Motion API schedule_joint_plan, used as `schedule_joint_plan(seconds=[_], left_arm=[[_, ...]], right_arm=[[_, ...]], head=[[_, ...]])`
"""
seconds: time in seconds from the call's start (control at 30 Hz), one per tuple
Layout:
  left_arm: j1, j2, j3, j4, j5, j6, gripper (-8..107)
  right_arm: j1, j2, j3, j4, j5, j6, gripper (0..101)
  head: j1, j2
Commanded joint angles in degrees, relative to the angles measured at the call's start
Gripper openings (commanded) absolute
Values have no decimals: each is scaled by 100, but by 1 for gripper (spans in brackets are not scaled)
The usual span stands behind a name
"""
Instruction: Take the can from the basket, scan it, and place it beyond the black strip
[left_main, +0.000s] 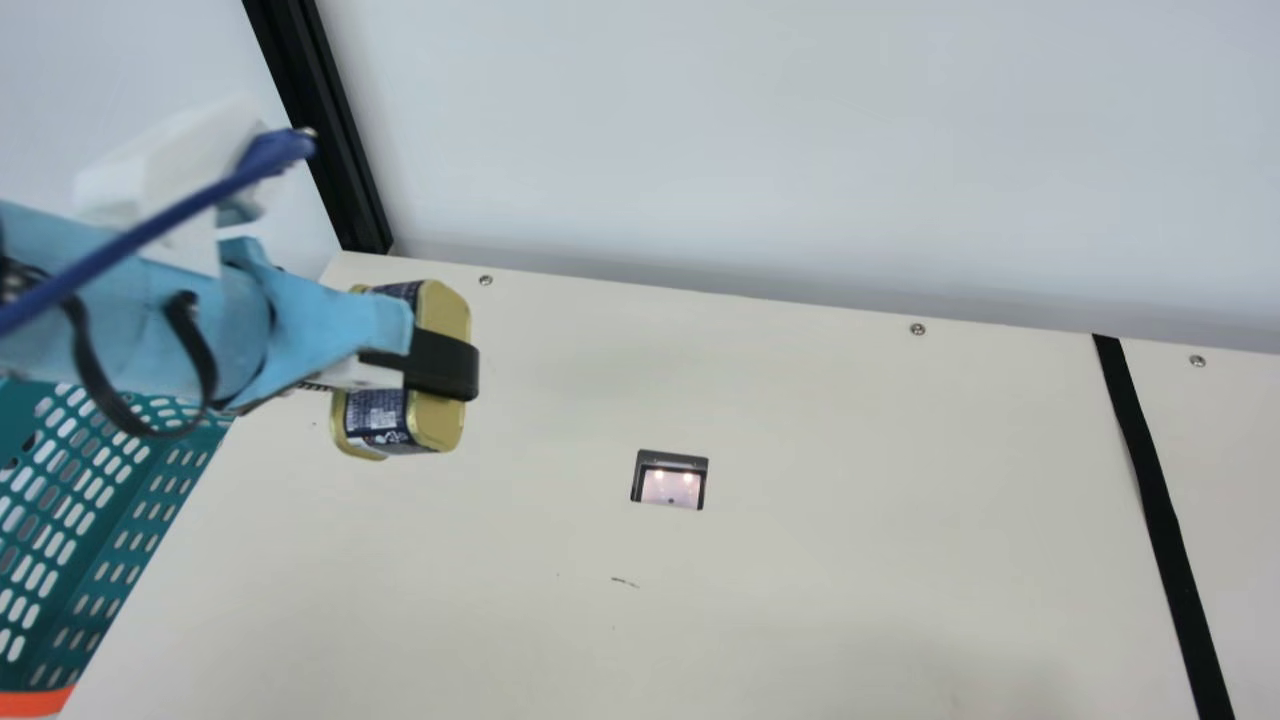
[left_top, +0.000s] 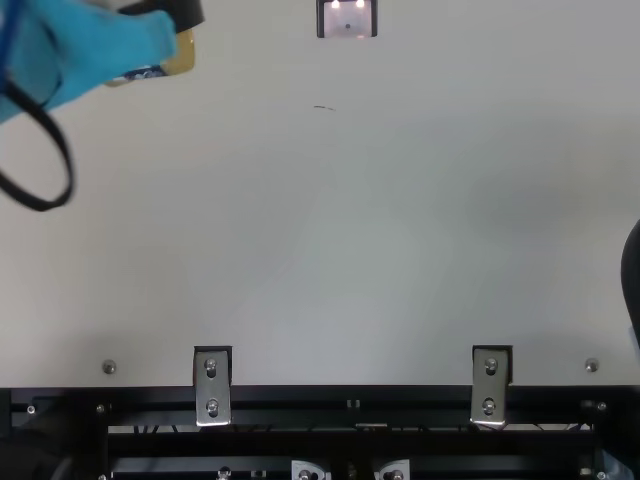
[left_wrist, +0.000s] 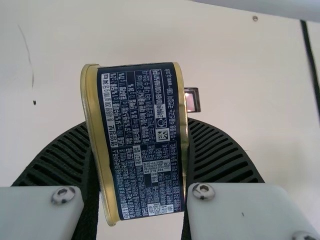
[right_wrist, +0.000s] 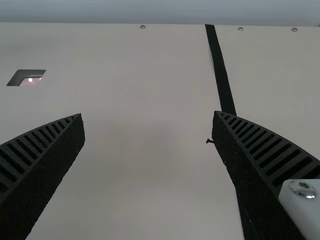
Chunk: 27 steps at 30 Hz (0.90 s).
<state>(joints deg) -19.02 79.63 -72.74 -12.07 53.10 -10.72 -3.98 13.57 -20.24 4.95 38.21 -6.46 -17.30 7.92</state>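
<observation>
The left gripper clamps the gold-rimmed rectangular can by its metal ends, above the table, between the basket and the scanner window; the window lies rightward of the can, so scanning likely calls for a rightward carry; the right gripper is spread wide, empty.

A robot test station, as in a lab or workshop; which of the two is unclear. A cream tabletop, dotted with screws, has a lit scanner window set into it and a black strip across it. Metal brackets join its edge to black rails. A black post stands against pale walls. A robot arm wears a light blue cover.
</observation>
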Motion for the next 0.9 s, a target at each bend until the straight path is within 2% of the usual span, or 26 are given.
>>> schedule_joint_plan(seconds=[0.0, 0.13, 0.33, 0.6, 0.87], left_arm=[[-290, 74, 81, 614, -295, -134, 10], [-620, 259, 250, 1086, -689, -363, 10], [-865, 464, 523, 1248, -1473, -453, 10], [-1010, 516, 1000, 907, -2644, -87, 10], [-1054, 657, 1087, 857, -2669, 35, 10]], right_arm=[[0, 0, 0, 0, 0, 0, 101], [0, 0, 0, 0, 0, 0, 101], [0, 0, 0, 0, 0, 0, 101], [0, 0, 0, 7, 0, 0, 101], [0, 0, 0, 12, 0, 0, 101]], head=[[-1, -57], [-1, -57], [-1, -57], [-1, -57], [-1, -57]])
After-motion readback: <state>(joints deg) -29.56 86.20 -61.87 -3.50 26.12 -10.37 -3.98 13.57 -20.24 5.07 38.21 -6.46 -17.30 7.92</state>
